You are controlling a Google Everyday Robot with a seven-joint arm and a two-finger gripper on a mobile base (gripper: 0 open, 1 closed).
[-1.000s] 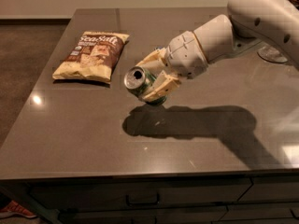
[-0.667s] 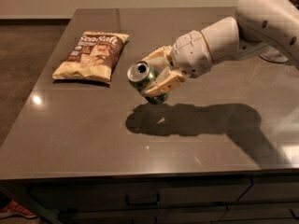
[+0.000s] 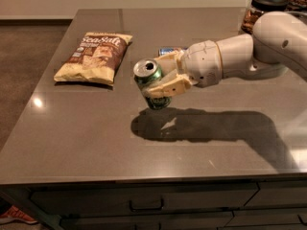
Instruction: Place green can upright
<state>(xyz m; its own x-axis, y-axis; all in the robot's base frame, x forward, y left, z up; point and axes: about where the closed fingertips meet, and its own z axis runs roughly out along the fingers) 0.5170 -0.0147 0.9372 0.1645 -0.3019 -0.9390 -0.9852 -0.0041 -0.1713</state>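
Counter (image 3: 86,128): dark grey top with drawers under its front edge.
Arm (image 3: 268,47): white, reaching in from the right above the counter and casting a long shadow.
Chip bag (image 3: 93,57): lying flat at the left.
Jar (image 3: 266,8): dark lid, back right corner.
Hand (image 3: 162,76): clamped on the green can (image 3: 149,74), one finger behind, one in front.
Green can: held off the counter near its middle, tilted, silver top facing left.
Blue can (image 3: 169,51): just behind the hand, mostly hidden.
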